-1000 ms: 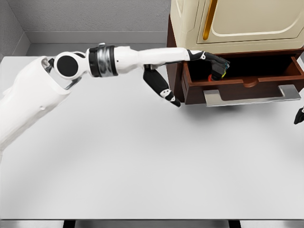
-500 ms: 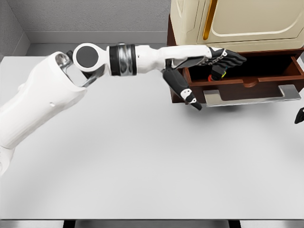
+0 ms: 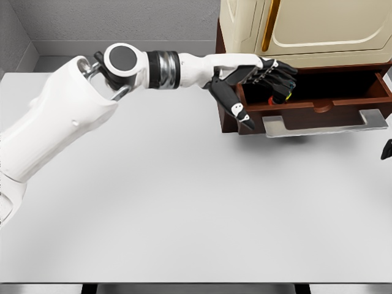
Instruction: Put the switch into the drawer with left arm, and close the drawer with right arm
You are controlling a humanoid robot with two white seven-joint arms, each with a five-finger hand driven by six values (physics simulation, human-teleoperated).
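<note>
Now the fingers (image 3: pixel 278 72) of the left hand (image 3: pixel 263 75) are spread and relaxed over the open drawer (image 3: pixel 318 105), pinching nothing, with the thumb hanging down outside its left front corner. Just beneath the fingertips the switch (image 3: pixel 279 95) sits inside the drawer, against the left end, apparently let go and resting there. It looks like a small rigid plastic piece, dark with red, yellow and green bits; I would judge it light, stiff and not fragile, best pinched across its narrow body if it ever needs shifting. From this view it seems to stand roughly upright, long axis up and down, though shadow hides its base, so I cannot be sure.

Further out, the drawer stands pulled well forward from the brown cabinet (image 3: pixel 228 92) at the far right edge of the bench (image 3: pixel 184 202), its flat metal handle (image 3: pixel 324 124) facing us. Only a dark tip of the right hand (image 3: pixel 387 149) shows at the right edge, too little to tell its state.
</note>
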